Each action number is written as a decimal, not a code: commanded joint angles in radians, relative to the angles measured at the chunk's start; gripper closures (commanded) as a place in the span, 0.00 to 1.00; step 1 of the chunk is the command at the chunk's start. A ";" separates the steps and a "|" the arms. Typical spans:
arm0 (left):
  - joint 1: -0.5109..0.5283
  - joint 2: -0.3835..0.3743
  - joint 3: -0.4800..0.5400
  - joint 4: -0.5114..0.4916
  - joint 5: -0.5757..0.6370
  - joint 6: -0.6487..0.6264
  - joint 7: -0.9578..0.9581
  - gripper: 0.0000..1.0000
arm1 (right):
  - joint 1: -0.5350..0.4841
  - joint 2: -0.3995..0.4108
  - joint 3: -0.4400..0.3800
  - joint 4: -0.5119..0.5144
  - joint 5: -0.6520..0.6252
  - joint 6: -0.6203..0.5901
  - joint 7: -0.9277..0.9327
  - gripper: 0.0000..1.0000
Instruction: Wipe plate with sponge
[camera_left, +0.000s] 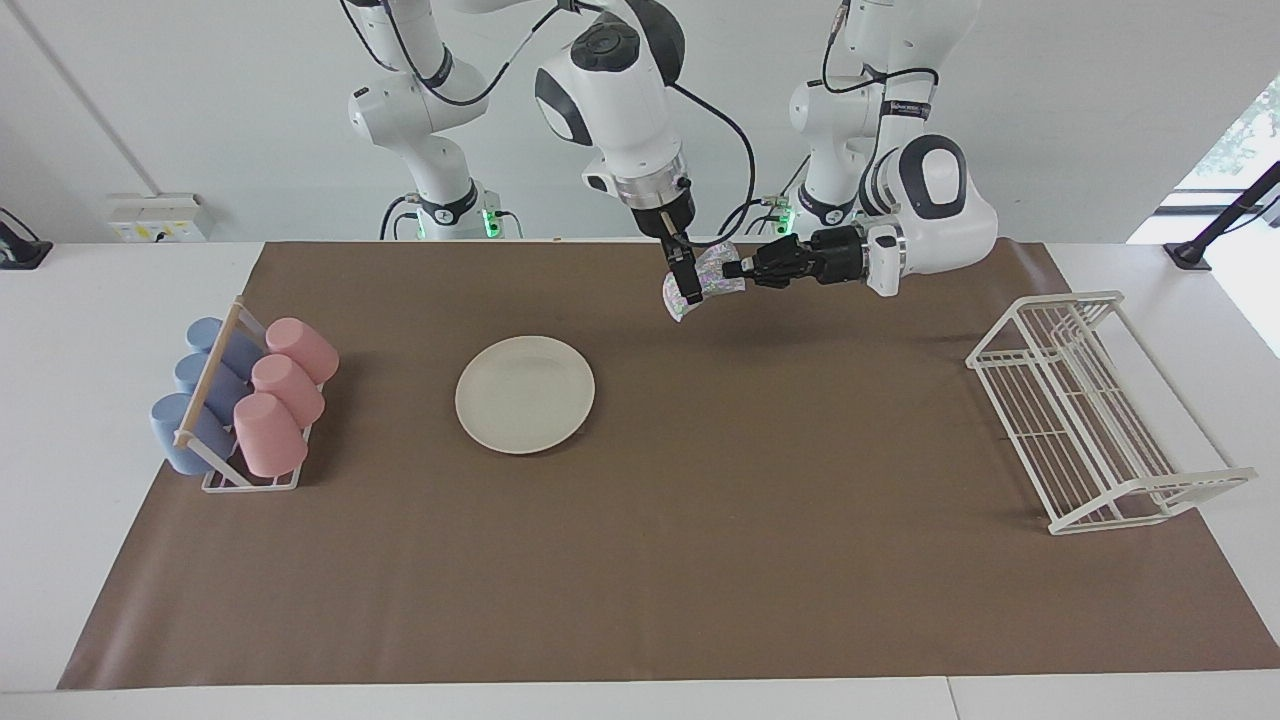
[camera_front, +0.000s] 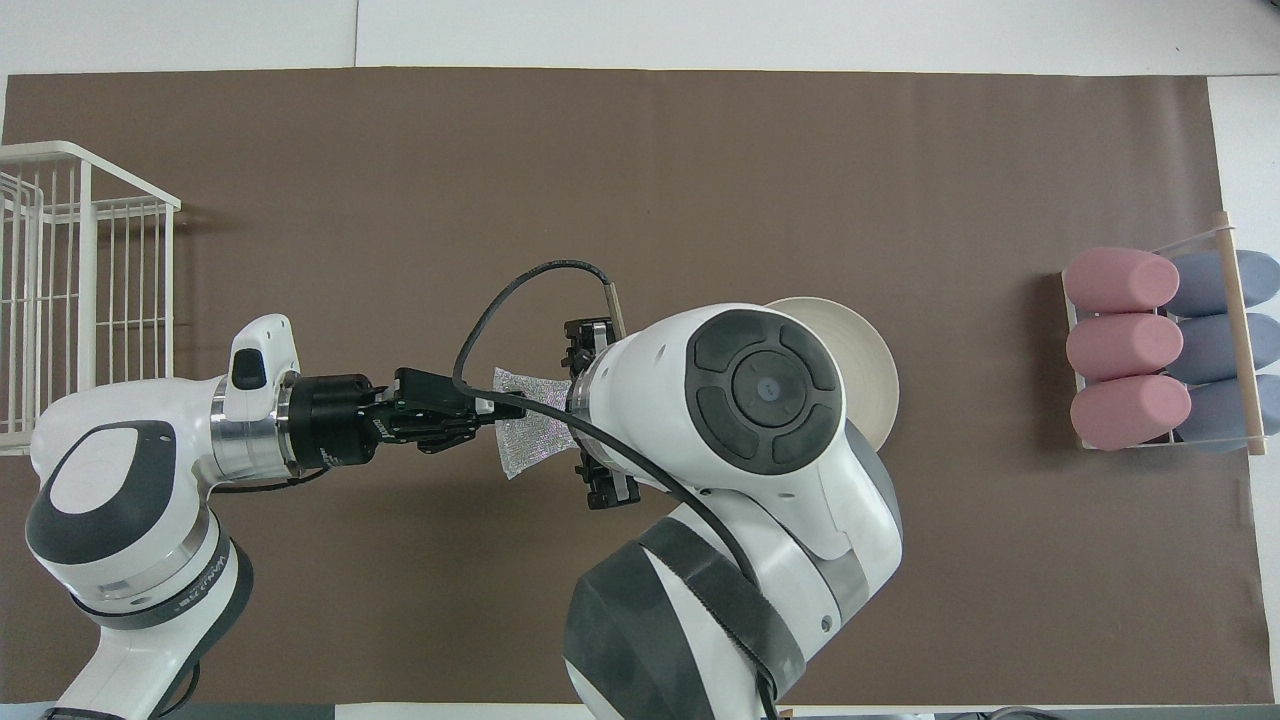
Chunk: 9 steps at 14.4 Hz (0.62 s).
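One sponge (camera_left: 705, 281) hangs in the air above the brown mat (camera_left: 700, 560), over the middle of the mat's depth, toward the left arm's end from the plate (camera_left: 525, 394). We note the left gripper (camera_left: 741, 268) lying level, its fingertips pinched together on the sponge's edge. The right gripper (camera_left: 686, 284) points down at the sponge's other edge with its fingers spread wide about it; whether they touch the pad we cannot make out. The plate lies flat on the mat, well apart from the sponge and farther from the robots.

Writing: a dark band on the left arm (camera_front: 190, 590) carries small lettering, too small for us to read.

From overhead, the right arm's bulky joint covers most of the plate, leaving only a crescent of rim, and hides part of the sponge and most of its own gripper.

Toward the right arm's end stands a cup holder (camera_left: 235, 470) with pink cups (camera_left: 288, 382) and blue cups (camera_left: 205, 385). Toward the left arm's end stands a white wire rack (camera_left: 1090, 420), cut off by the overhead frame.
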 joint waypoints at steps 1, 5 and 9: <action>-0.017 -0.037 0.011 -0.037 -0.027 0.007 0.016 1.00 | -0.004 -0.012 0.007 -0.032 0.005 0.033 -0.003 0.14; -0.015 -0.038 0.013 -0.042 -0.027 0.008 0.016 1.00 | 0.014 -0.016 0.007 -0.049 0.005 0.053 -0.001 0.48; -0.017 -0.040 0.013 -0.042 -0.027 0.008 0.016 1.00 | 0.011 -0.016 0.005 -0.046 0.002 0.055 -0.015 0.87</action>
